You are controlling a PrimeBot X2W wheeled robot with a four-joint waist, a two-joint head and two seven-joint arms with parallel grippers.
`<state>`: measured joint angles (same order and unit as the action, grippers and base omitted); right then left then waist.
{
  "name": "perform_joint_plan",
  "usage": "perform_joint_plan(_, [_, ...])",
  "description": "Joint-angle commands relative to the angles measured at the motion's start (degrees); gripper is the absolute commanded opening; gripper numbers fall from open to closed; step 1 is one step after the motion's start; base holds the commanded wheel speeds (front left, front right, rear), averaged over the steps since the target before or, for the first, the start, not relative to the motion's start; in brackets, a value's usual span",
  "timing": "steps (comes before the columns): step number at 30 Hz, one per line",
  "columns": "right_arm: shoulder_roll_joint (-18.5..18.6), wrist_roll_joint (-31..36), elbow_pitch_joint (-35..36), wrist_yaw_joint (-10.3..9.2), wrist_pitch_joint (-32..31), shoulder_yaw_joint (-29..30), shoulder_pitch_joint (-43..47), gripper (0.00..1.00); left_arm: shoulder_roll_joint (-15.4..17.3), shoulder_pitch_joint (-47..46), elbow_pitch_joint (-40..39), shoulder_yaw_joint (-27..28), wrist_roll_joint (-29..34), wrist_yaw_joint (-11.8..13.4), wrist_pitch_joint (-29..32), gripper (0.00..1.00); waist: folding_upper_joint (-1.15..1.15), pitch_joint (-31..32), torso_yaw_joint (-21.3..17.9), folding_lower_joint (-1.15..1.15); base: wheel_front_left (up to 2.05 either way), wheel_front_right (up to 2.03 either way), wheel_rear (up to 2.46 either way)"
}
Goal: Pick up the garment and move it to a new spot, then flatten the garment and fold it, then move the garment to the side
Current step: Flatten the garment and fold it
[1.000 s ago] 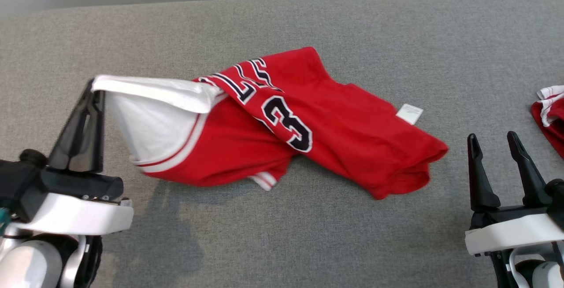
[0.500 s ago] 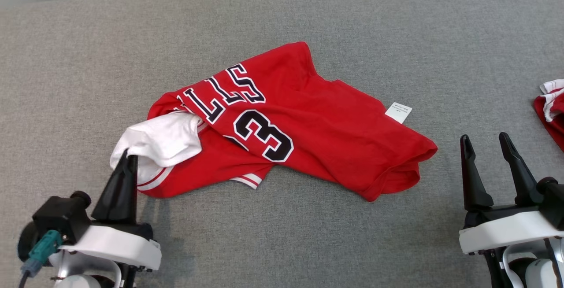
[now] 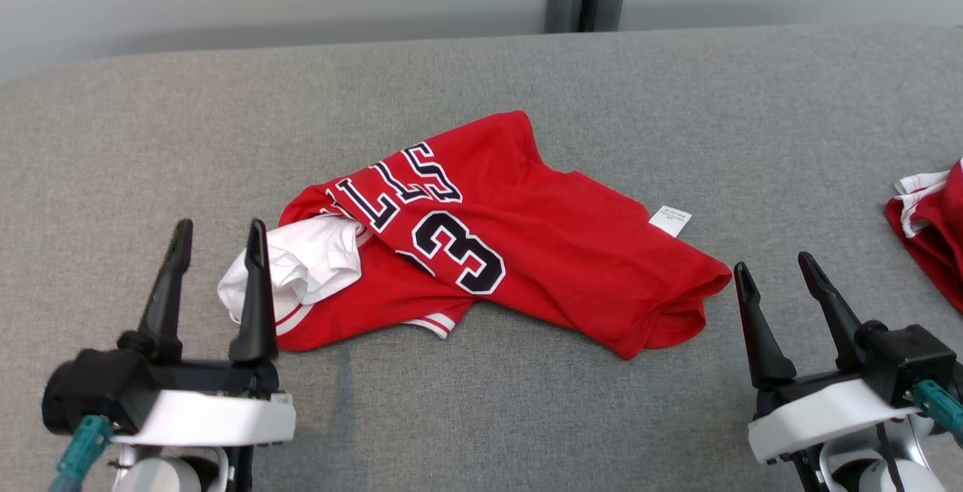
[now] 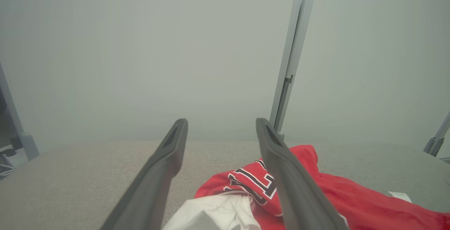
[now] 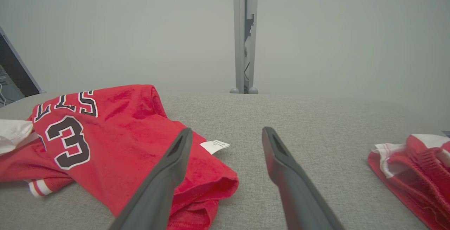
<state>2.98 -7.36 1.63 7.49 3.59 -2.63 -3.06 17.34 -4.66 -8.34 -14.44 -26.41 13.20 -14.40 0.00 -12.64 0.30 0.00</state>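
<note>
I find the left gripper (image 3: 220,227) with its two fingers standing well apart and nothing clamped between them. Just ahead of it, towards its inner finger, lies the white turned-out part (image 3: 301,266) of the garment (image 3: 557,251). That finger overlaps the white cloth in the head view, and I cannot tell whether it touches. In the left wrist view the white cloth sits low between the fingers, cut off by the bottom edge.

The right gripper (image 3: 773,263) is likewise spread and holds nothing. The garment's red hem lies just beside its inner finger, apart from it.

The garment rests crumpled on the grey table (image 3: 481,417) between the two grippers. Folds hide part of its lettering, and I read only "LLS" and a "3". The print on a white label (image 3: 669,220) ahead of the right gripper is too small to read.

Outward of the right gripper, a second red-and-white cloth (image 3: 929,229) is cut off by the frame edge.
</note>
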Motion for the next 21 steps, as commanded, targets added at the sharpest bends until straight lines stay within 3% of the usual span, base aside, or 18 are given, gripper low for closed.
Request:
perform_joint_plan(1, [0.59,-0.14,0.19,0.01,-0.02,-0.19,0.78,1.0,0.03,0.83,0.57,-0.24,0.33,0.35,-0.22,1.0,0.0,1.07,-0.11,0.0,0.0,0.0,0.0])
perform_joint_plan(15, [1.08,-0.66,1.96,0.01,-1.17,-0.18,2.46,1.0,0.39,1.27,4.15,-1.92,0.19,-0.85,0.39,1.0,0.0,2.72,0.48,0.0,0.0,0.0,0.0])
perform_joint_plan(18, [3.55,-0.09,1.88,0.01,-2.3,-2.53,1.01,1.0,0.33,0.49,4.4,-2.13,-0.03,-1.07,0.56,1.0,0.0,2.09,1.14,0.0,0.0,0.0,0.0])
perform_joint_plan(21, [8.43,0.22,0.65,0.01,-4.48,-7.95,-0.68,1.0,0.08,-0.07,4.62,-2.61,-0.16,-1.57,0.64,1.0,0.0,0.97,2.08,0.0,0.0,0.0,0.0])
